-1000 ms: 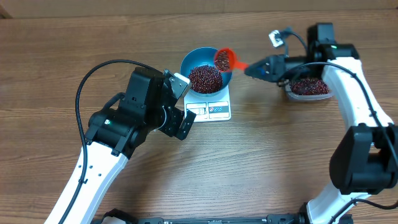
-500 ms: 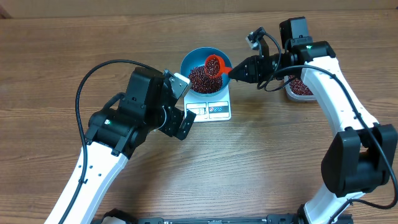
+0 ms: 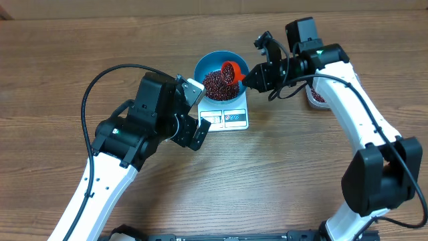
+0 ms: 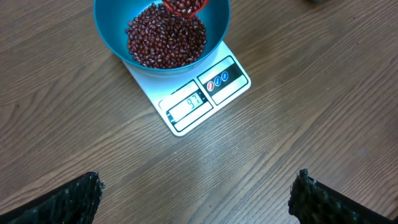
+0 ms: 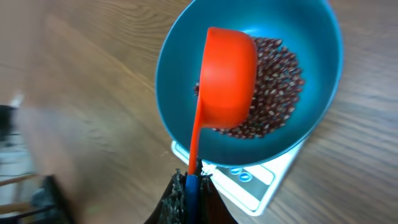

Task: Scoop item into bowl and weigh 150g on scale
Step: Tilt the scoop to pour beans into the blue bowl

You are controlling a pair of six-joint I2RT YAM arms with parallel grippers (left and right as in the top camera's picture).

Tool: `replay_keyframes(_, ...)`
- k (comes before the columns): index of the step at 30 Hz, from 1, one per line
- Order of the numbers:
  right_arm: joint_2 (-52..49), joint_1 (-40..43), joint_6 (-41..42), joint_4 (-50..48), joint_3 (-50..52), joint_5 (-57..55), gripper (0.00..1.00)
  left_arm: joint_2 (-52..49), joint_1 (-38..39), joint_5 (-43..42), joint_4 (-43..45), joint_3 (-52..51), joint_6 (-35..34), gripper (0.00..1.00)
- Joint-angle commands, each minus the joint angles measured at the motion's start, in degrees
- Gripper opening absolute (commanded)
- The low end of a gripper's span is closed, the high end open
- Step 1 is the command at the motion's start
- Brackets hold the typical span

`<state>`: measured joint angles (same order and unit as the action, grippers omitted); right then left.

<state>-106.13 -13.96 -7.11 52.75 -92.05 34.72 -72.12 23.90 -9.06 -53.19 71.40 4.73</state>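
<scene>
Right gripper (image 5: 190, 186), clamped on orange scoop (image 5: 229, 74), tips beans (image 5: 277, 81) into blue bowl (image 5: 174, 62) for weighing; left gripper (image 4: 196, 196), at nine o'clock of scale (image 3: 231, 117), gapes empty.

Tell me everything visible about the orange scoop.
The orange scoop looks like glossy plastic: a round cup on a thin straight handle. The right gripper is shut on the handle's end. The cup is tipped partly sideways over the blue bowl, its back toward the wrist camera, with beans at its mouth. Whether it touches the heap is unclear.
</scene>
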Motion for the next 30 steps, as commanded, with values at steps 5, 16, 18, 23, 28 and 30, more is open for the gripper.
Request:
replay_keyframes(5, 3.65, -4.26, -1.92, 0.48, -2.58, -13.33, 0.04, 0.11, -0.26, -0.87, -0.13, -0.31, 1.07, 1.00)
replay_keyframes(16, 3.65, -5.70, -1.92, 0.42, -2.58, -15.41, 0.04, 0.11, -0.26, -0.87, -0.13, -0.31, 1.07, 1.00)
replay_keyframes(18, 3.65, -5.70, -1.92, 0.44, -2.58, -15.41, 0.04, 0.11, -0.26, -0.87, -0.13, -0.31, 1.07, 1.00)
replay_keyframes(23, 3.65, -5.70, -1.92, 0.46, -2.58, -15.41, 0.04, 0.11, -0.26, -0.87, -0.15, -0.33, 1.07, 1.00)
replay_keyframes(28, 3.65, -5.70, -1.92, 0.44, -2.58, -15.41, 0.04, 0.11, -0.26, -0.87, -0.13, -0.31, 1.07, 1.00)
replay_keyframes(30, 3.65, -5.70, -1.92, 0.44, -2.58, -15.41, 0.04, 0.11, -0.26, -0.87, -0.13, -0.31, 1.07, 1.00)
